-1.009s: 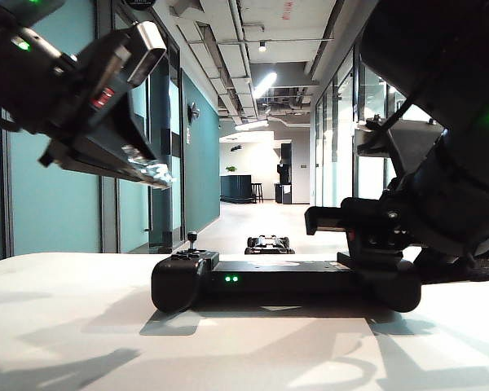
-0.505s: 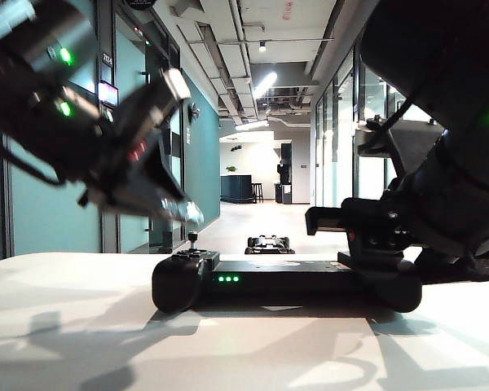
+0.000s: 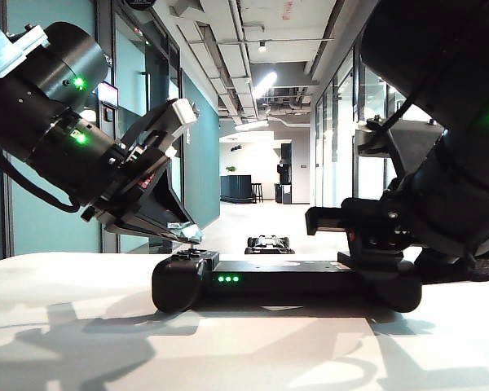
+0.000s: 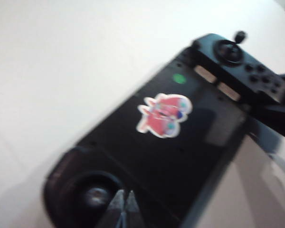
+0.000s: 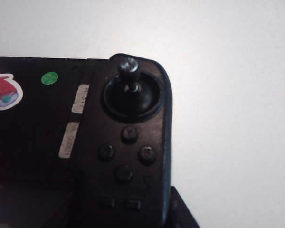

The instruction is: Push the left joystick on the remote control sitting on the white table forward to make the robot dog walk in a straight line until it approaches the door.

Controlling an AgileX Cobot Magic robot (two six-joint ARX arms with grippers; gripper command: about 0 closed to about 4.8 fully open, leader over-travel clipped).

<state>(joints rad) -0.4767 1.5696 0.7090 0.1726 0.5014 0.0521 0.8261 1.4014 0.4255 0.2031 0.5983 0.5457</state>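
Observation:
The black remote control (image 3: 293, 281) lies on the white table (image 3: 65, 326). My left gripper (image 3: 187, 234) slants down onto its left end, shut, and covers the left joystick in the exterior view. In the left wrist view the closed tips of the left gripper (image 4: 124, 197) sit right beside the left joystick (image 4: 97, 194); contact I cannot tell. My right gripper (image 3: 375, 257) is shut on the remote's right end, one dark finger (image 5: 180, 211) lying along its outer edge. The robot dog (image 3: 268, 243) crouches low in the corridor beyond. I cannot make out the door.
The second stick (image 5: 129, 64) stands upright above several round buttons. A red sticker (image 4: 164, 114) and a green dot (image 4: 179, 79) mark the remote's flat middle. A long corridor with teal and glass walls (image 3: 200, 155) runs away behind the table.
My left arm swung down and right, bringing its shut tips from high above the table onto the left joystick, which is now covered. Right gripper, remote and dog stayed still.

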